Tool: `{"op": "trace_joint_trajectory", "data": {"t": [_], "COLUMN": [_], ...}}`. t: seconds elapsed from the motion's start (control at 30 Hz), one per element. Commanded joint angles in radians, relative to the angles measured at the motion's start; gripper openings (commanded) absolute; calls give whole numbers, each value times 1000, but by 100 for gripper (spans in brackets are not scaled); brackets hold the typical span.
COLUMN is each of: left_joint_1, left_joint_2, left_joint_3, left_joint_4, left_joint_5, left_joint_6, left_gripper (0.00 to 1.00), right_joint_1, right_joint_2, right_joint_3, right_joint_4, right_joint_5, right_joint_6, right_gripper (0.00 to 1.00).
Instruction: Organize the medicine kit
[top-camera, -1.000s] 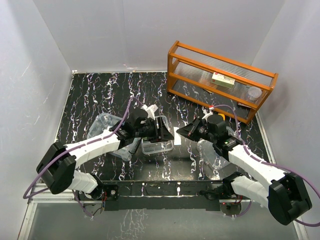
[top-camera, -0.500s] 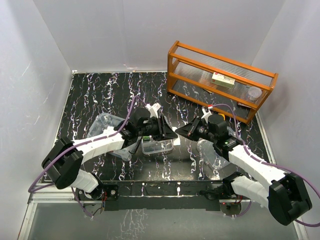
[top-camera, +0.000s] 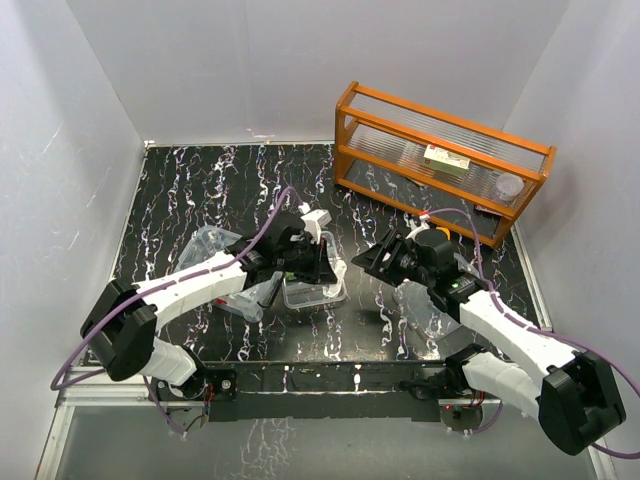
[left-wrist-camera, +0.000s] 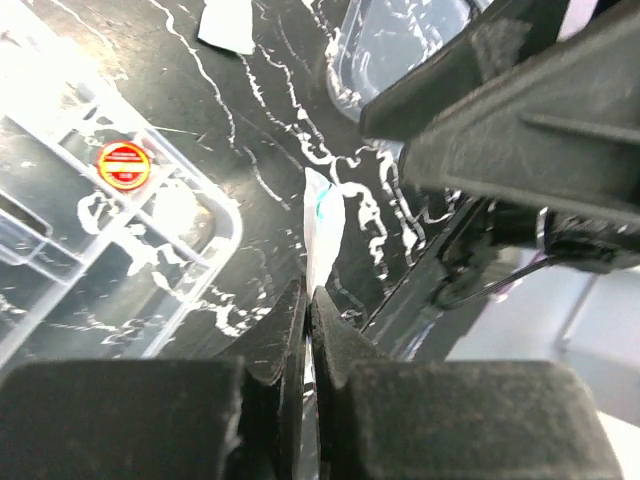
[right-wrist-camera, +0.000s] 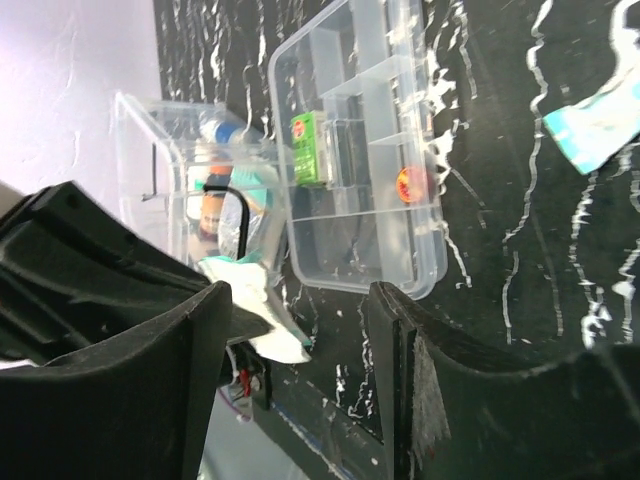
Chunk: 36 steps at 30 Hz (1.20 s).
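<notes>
While the two arms meet nose to nose over the middle of the black marbled table (top-camera: 200, 190), the left gripper (left-wrist-camera: 309, 300) has its jaws pinched tight on a thin white sachet (left-wrist-camera: 322, 225) with a teal mark, which sticks out edge-on from between the fingers. Facing it, the right gripper (right-wrist-camera: 300, 295) stands with its jaws well apart and nothing clamped in them. From its wrist camera the sachet shows low in the gap, close by one finger, and I cannot tell whether it touches. The medicine kit lies in pieces below them. Its clear divided tray (top-camera: 312, 293) sits flat on the table just under the left gripper, with a small round red item in a compartment by its right side and a green packet (right-wrist-camera: 310, 148) in one compartment. The clear box (top-camera: 212, 250) lies just beside the tray under the left arm, holding a few items I can't make out, and what looks like the clear lid (top-camera: 432, 308) rests under the right arm. Another pale packet (right-wrist-camera: 598, 115) lies loose on the table near the tray. The orange wooden rack (top-camera: 440, 165) stands at the far right corner, well apart.
</notes>
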Motion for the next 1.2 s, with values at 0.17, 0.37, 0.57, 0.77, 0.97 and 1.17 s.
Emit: {"op": "trace_joint_trajectory", "data": {"t": [0.17,0.37,0.57,0.77,0.97,1.17], "left_joint_1": [-5,-10,-32,-35,-42,-45], "left_joint_2": [40,149,218,261,322,381], "left_joint_3": [254,339,379,403,434,474], "left_joint_4": [-568,-733,-745,-729,-727,-774], "left_joint_5": [-35,-100,-187,-211,-163,-194], "left_joint_6": [555,704,791,864,918,906], "left_gripper": [2,3,3,3,6,10], "right_joint_1": [-5,-5,-6,-7,-8,-9], "right_joint_2": [-41,-29,-39,-47,-43,-52], "right_joint_3": [44,-5,-40,-47,-42,-31], "right_joint_4": [-159,-198,-199,-205,-216,-255], "right_joint_5": [192,205,215,218,234,268], "right_joint_6": [1,83,135,158,166,218], "right_gripper": [56,55,54,54,54,52]}}
